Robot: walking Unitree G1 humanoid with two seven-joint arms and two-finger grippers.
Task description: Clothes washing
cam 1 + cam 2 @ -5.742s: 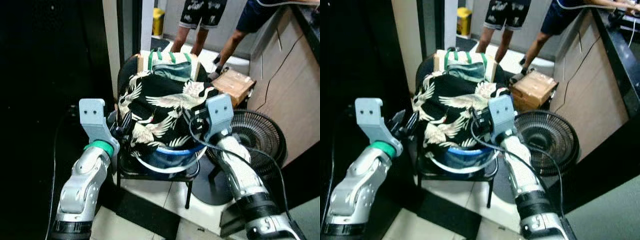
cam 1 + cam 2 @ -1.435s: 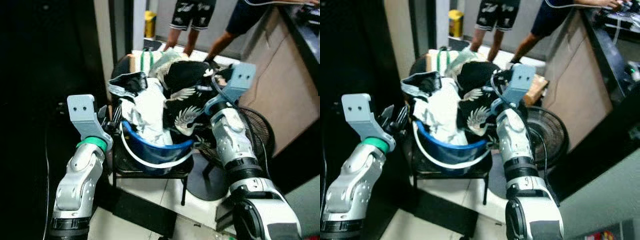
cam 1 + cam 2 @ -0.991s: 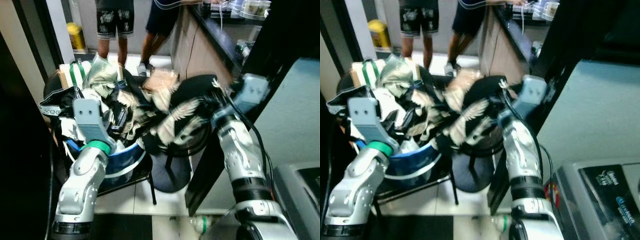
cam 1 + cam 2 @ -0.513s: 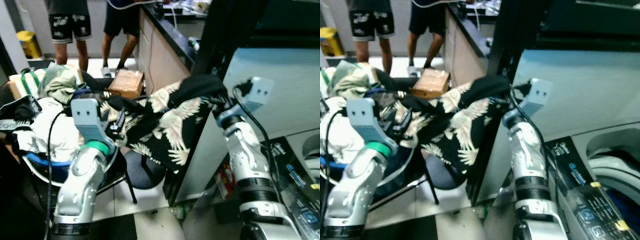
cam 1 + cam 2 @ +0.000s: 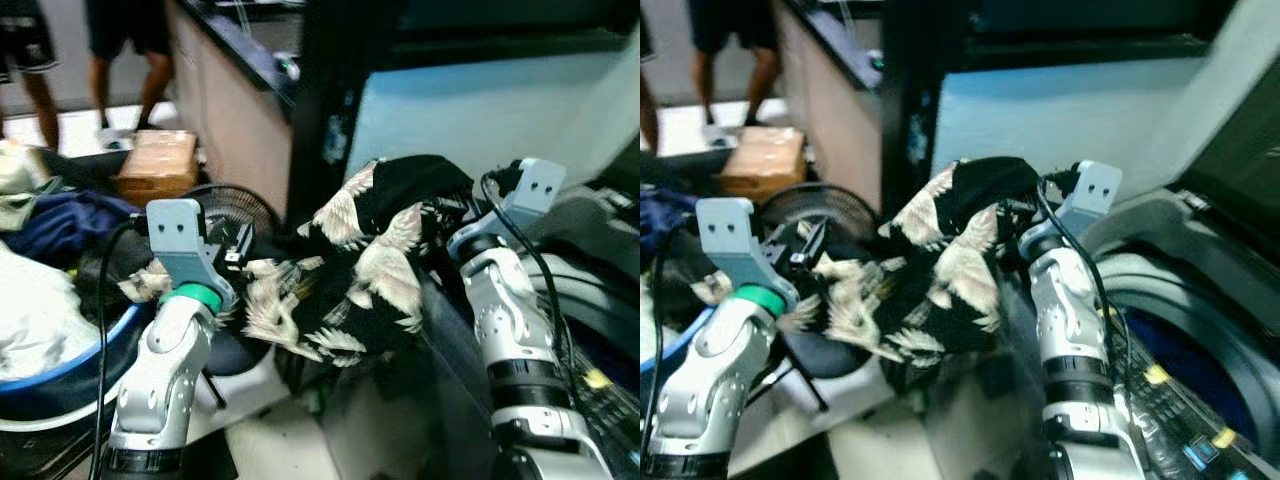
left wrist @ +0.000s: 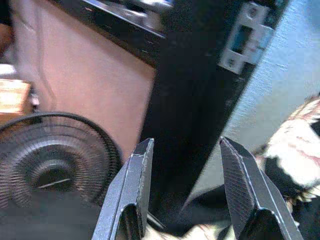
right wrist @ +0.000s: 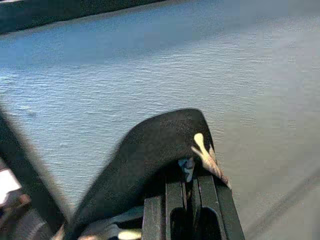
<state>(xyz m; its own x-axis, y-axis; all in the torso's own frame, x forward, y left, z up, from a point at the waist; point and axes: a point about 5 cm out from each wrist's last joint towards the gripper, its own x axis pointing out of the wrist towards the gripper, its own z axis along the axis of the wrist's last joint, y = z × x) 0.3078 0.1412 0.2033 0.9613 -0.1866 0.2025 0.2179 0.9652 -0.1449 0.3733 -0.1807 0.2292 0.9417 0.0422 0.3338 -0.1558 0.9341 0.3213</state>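
Note:
A black shirt with white crane print (image 5: 360,270) hangs stretched between my two arms, in front of the washing machine (image 5: 1170,300). My right gripper (image 7: 192,172) is shut on the shirt's upper edge, raised near the washer's open drum (image 5: 1200,335). My left gripper (image 6: 186,142) is lower and to the left. Its fingers (image 6: 137,190) stand apart, open, and the shirt's lower edge (image 6: 295,160) drapes beside and under them. In the eye views the cloth covers most of the right gripper's fingers.
A blue basket (image 5: 50,375) of other clothes sits at the lower left. Behind it stand a floor fan (image 5: 215,205) and a cardboard box (image 5: 155,160). Two people's legs (image 5: 110,60) are at the far left by a counter (image 5: 225,110). A dark door frame (image 6: 195,100) rises ahead.
The view has swung right, from the chair and basket to the washing machine. The crane-print shirt has come out of the basket and travelled with both arms toward the washer.

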